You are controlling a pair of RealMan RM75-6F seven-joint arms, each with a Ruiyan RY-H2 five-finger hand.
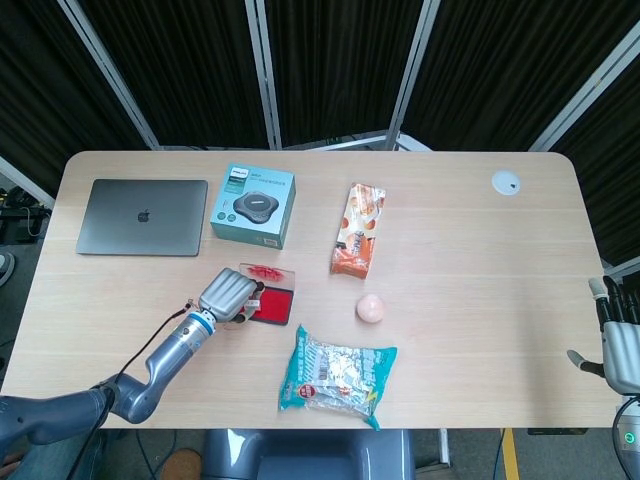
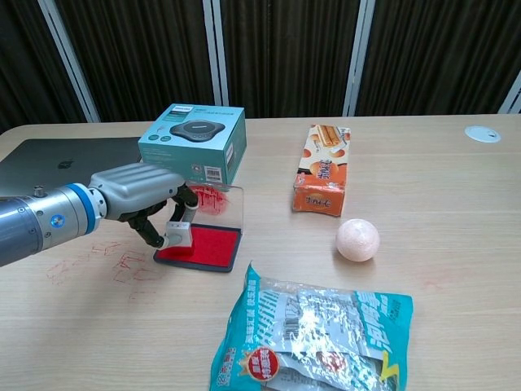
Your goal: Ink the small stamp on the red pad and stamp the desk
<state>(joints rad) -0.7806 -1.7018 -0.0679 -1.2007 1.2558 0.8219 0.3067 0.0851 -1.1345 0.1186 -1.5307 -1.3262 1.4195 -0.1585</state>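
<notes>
My left hand (image 2: 138,191) (image 1: 225,294) grips the small white stamp (image 2: 178,234) between thumb and fingers. The stamp's base presses on the left part of the red ink pad (image 2: 203,246) (image 1: 273,304), whose clear lid (image 2: 220,202) stands open behind it. Red stamp marks (image 2: 122,265) lie on the desk just left of the pad. In the head view the hand partly hides the stamp. My right hand (image 1: 620,345) hangs at the far right edge, off the desk, fingers straight and holding nothing.
A teal box (image 2: 194,140) stands right behind the pad, with a grey laptop (image 1: 142,216) to its left. An orange snack pack (image 2: 324,179), a pink ball (image 2: 358,239) and a blue snack bag (image 2: 313,330) lie to the right and front.
</notes>
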